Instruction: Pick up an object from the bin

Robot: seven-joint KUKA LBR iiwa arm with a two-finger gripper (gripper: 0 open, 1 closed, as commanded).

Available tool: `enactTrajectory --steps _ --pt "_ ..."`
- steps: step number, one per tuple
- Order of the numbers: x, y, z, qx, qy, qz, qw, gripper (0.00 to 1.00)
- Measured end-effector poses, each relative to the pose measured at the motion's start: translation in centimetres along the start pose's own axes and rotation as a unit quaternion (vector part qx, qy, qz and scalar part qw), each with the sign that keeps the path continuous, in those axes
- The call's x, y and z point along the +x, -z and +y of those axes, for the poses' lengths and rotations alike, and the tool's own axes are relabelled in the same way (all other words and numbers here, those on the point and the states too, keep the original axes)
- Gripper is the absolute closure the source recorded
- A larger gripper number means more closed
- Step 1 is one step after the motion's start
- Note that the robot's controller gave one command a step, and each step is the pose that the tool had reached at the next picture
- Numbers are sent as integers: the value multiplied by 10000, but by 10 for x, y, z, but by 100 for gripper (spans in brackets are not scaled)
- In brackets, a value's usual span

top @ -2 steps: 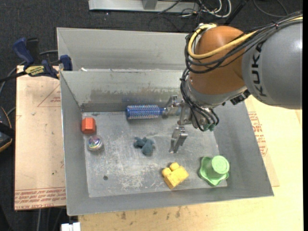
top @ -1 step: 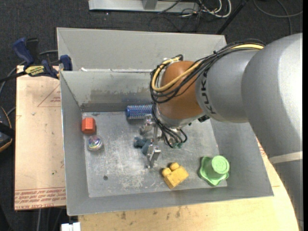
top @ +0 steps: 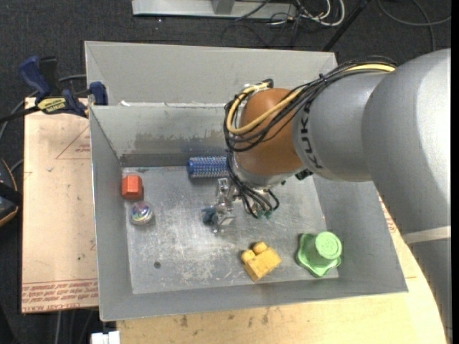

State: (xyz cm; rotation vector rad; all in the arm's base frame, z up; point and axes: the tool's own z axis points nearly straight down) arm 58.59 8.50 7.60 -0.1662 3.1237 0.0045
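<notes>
A blue ridged piece (top: 208,167) lies just beyond the gripper (top: 224,212), toward the top of the view and slightly to its left. Well apart on the gripper's view-left sit an orange-red block (top: 132,186) and, just below that block, a small silvery round thing (top: 141,214) with coloured spots. A yellow blocky piece (top: 259,261) lies near the gripper, down and to its right; a green round-topped piece (top: 319,253) sits farther right, apart from the yellow one

Dark lettering reading "KUK" stands on the grey arm (top: 358,124); nothing else is legible.
</notes>
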Motion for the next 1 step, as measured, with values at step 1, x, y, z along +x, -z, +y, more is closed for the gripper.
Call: enactTrajectory --steps 1 --pt "7 171 33 -3 1715 16 9852 100"
